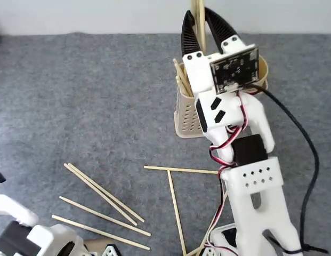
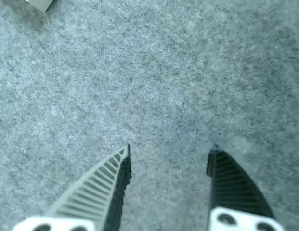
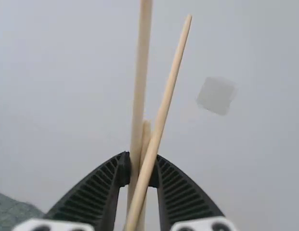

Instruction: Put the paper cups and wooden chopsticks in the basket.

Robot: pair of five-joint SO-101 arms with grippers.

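Note:
My right gripper [image 1: 200,18] is held above the beige basket [image 1: 187,118], shut on a few wooden chopsticks [image 1: 198,24] that stick up between its black fingers. In the right wrist view the chopsticks [image 3: 141,86] rise from the closed gripper [image 3: 139,166], one of them slanting [image 3: 169,82]. Other chopsticks [image 1: 180,77] stand inside the basket. Several loose chopsticks [image 1: 103,195] lie on the grey mat, two more [image 1: 176,211] near the right arm's base. My left gripper [image 2: 168,154] is open over bare grey mat with nothing between its fingers.
The left arm's white base [image 1: 26,230] sits at the near left corner. The right arm's body [image 1: 250,176] and its black cable [image 1: 309,160] cover the mat beside the basket. A pale wall runs along the far edge.

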